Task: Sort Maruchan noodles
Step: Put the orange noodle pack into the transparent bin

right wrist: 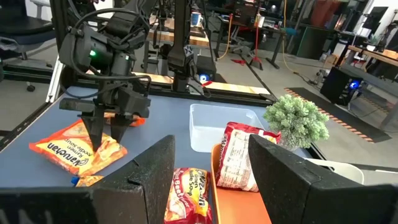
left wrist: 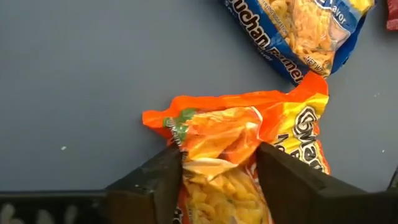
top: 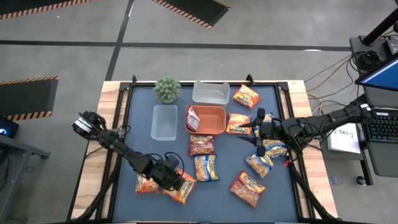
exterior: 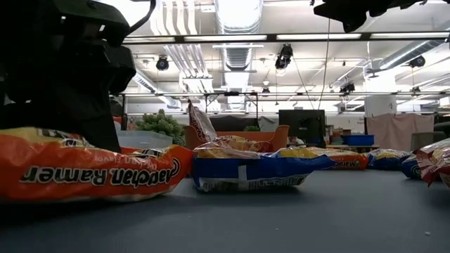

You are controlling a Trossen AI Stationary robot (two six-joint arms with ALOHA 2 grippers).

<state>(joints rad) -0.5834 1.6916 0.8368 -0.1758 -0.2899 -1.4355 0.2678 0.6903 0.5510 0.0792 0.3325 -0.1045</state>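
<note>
Several Maruchan noodle packets lie flat on the dark mat. My left gripper [top: 173, 179] is near the front left, shut on an orange packet [top: 181, 188]; a second orange packet [top: 145, 184] lies beside it. My right gripper [top: 254, 133] is open and empty above the mat's right half, between an orange packet [top: 238, 124] and a blue-and-yellow packet [top: 274, 149]. A red packet [top: 191, 118] leans on its edge inside the orange tray [top: 214, 129]. The right wrist view also shows my right gripper [right wrist: 211, 177] and my left gripper [right wrist: 107, 132]. My left gripper pinches the orange packet between its two fingers, across its width, a little back from one crimped end [left wrist: 186, 163]. The fingers [right wrist: 98, 127] come from above, pointing down. The wrapper bulges up between them. The packet seems to lie on the mat [right wrist: 74, 149].
Two clear tubs [top: 165, 122] [top: 210, 92] and a small green plant [top: 166, 89] stand at the back beside the tray. Other packets lie mid-mat [top: 201, 145] [top: 206, 168], right [top: 260, 165] [top: 247, 188] and back right [top: 247, 96]. Bare mat shows at the left [top: 137, 149].
</note>
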